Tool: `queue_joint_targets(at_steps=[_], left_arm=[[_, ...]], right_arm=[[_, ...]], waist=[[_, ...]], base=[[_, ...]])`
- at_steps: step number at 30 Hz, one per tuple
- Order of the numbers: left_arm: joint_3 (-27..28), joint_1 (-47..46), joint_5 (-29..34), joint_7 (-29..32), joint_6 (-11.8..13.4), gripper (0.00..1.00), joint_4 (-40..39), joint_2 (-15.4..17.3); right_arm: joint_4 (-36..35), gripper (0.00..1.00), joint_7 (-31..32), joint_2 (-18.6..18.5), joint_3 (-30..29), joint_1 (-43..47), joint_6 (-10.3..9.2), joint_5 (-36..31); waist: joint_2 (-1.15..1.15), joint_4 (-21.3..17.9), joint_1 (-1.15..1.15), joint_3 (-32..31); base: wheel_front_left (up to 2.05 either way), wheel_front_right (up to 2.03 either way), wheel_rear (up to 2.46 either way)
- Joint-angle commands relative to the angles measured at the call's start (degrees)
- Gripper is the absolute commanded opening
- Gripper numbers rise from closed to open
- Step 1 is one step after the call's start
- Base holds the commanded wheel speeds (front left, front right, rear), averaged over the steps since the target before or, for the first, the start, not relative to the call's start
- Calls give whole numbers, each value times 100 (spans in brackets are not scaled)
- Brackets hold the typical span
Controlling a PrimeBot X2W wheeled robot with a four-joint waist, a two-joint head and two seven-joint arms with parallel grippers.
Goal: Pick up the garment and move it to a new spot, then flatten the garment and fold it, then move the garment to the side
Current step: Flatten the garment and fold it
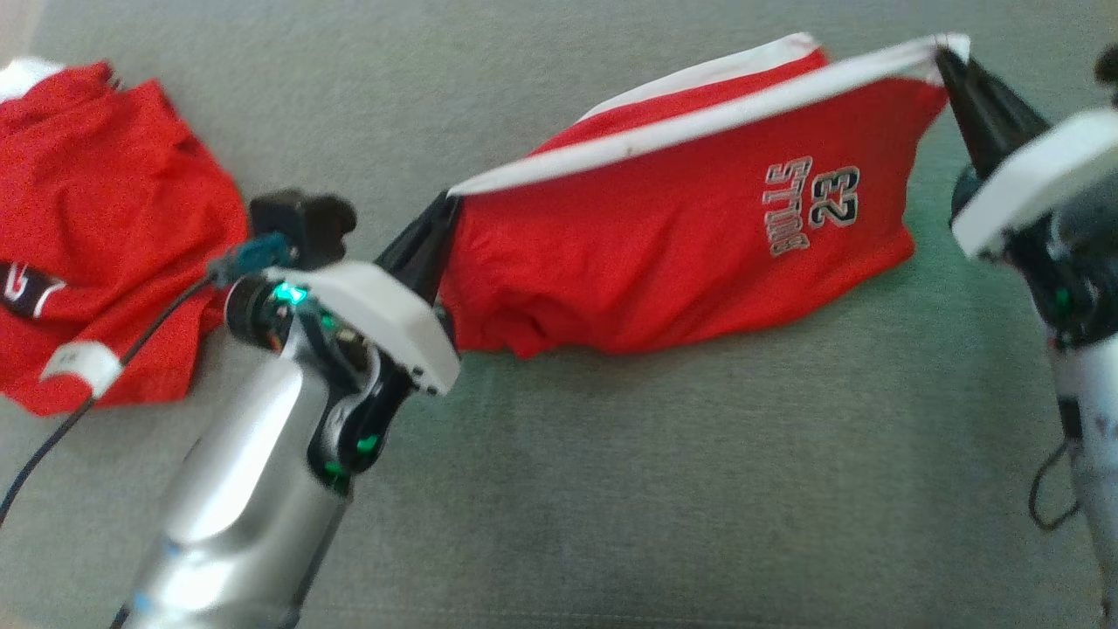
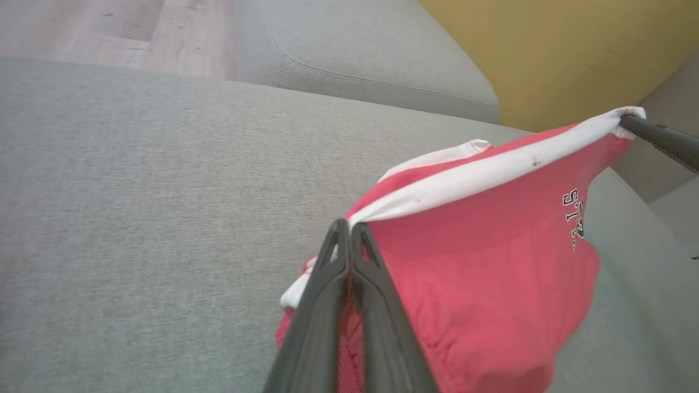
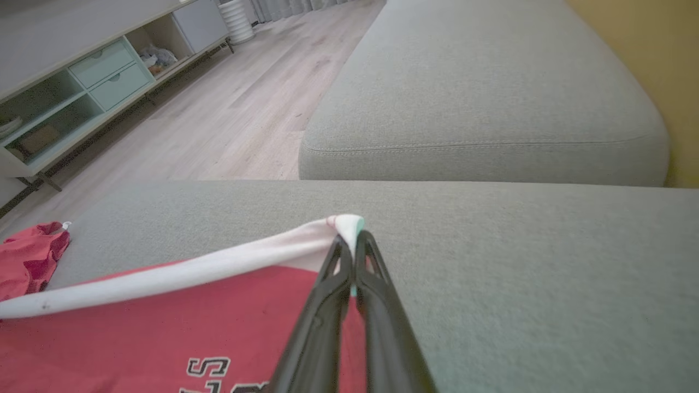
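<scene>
While both arms had the red shorts [image 1: 664, 253] pinched by the white side trim [image 1: 699, 122], the purpose looked plain enough: a corner in each claw pulled that band into one taut line, so the cloth could be folded over and laid down flat rather than dropped in a heap. The left gripper [image 1: 447, 205] was clamped tight on the near-left end of the band, fingers pressed together with fabric between them, and the right gripper [image 1: 943, 57] was clenched the same way on the far-right end, well apart from its partner. Between them the shorts hung over the grey sofa cushion [image 1: 611, 489], right of centre, with the lower edge apparently brushing the cushion. The fabric was bright red and soft, bunched and wrinkled along the bottom near the left claw, smoother toward the right where the lettering [image 1: 812, 205] sat, a team name and a number in black and white. A small dark fleck showed on the band. Off at the far left lay a second red garment [image 1: 105, 218], crumpled, clear of the action. By the look of it, this was the folding stage, one half being laid over the other.
</scene>
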Motion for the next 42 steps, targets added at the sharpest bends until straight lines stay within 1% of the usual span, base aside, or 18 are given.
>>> queue_joint_targets(at_steps=[1,6,7,12,13,14,15,16,17,18,21,24,28,31,33,38,39,42], left_arm=[[178,-382,26,-113,-79,0,92,29],[85,-892,-6,-410,-353,0,917,-334],[85,-892,-6,-410,-353,0,917,-334],[1,-1135,-4,-651,-526,0,1542,-555],[-3,-1156,-6,-705,-546,6,1631,-581],[0,-1170,-19,-754,-566,22,1714,-603],[-3,-1178,-31,-794,-590,31,1792,-621],[-9,-1179,-48,-824,-620,46,1864,-635],[-7,-1176,-63,-861,-643,88,1927,-644],[-5,-1174,-51,-923,-644,100,1976,-645],[14,-1108,-27,-1123,-624,100,2049,-650],[83,-972,69,-1475,-481,100,1993,-613],[317,-734,396,-2393,-17,100,1720,-479],[440,-518,718,-3030,353,100,1474,-340],[540,-378,936,-3254,589,100,1283,-236],[836,-13,1469,-3405,975,100,710,32],[943,178,1670,-3410,1080,100,465,119],[997,493,1855,-3412,1183,100,329,232]], right_arm=[[246,0,-128,-129,188,-373,-6,65],[1508,0,-619,-144,594,-1191,-6,147],[1508,0,-619,-144,594,-1191,-6,147],[2358,0,-1220,-37,1129,-1625,-6,347],[2483,22,-1323,-23,1235,-1667,-6,406],[2605,35,-1411,-18,1339,-1701,-6,461],[2719,70,-1497,-13,1437,-1729,-6,518],[2811,100,-1573,0,1530,-1749,-6,594],[2889,100,-1647,8,1627,-1761,-6,664],[2945,100,-1755,4,1708,-1773,-6,725],[2978,100,-2168,-32,1935,-1769,-6,882],[2909,100,-2714,-124,2105,-1713,-6,896],[2750,100,-3426,-246,2154,-1589,-6,554],[2482,100,-3606,-207,1911,-1395,-6,237],[2197,100,-3645,-160,1687,-1199,-6,-28],[1311,100,-3664,73,1003,-456,-6,-618],[916,100,-3591,197,757,-85,-6,-814],[273,100,-3337,368,381,511,-6,-1079]], waist=[[0,276,-2,251],[0,433,-2,383],[0,433,-2,383],[0,426,-2,423],[0,413,-2,422],[0,399,-2,420],[0,386,-2,413],[0,372,-2,403],[0,357,-2,384],[0,345,-2,365],[0,309,-2,292],[0,255,-2,173],[0,135,-2,-27],[0,8,-2,-169],[0,-92,-2,-254],[0,-308,-2,-393],[0,-377,-2,-426],[0,-449,-2,-478]], base=[[0,0,0],[0,0,0],[0,0,0],[0,0,0],[0,0,0],[0,0,0],[0,0,0],[0,0,0],[0,0,0],[0,0,0],[0,0,0],[0,0,0],[0,0,0],[0,0,0],[0,0,0],[0,0,0],[0,0,0],[0,0,0]])
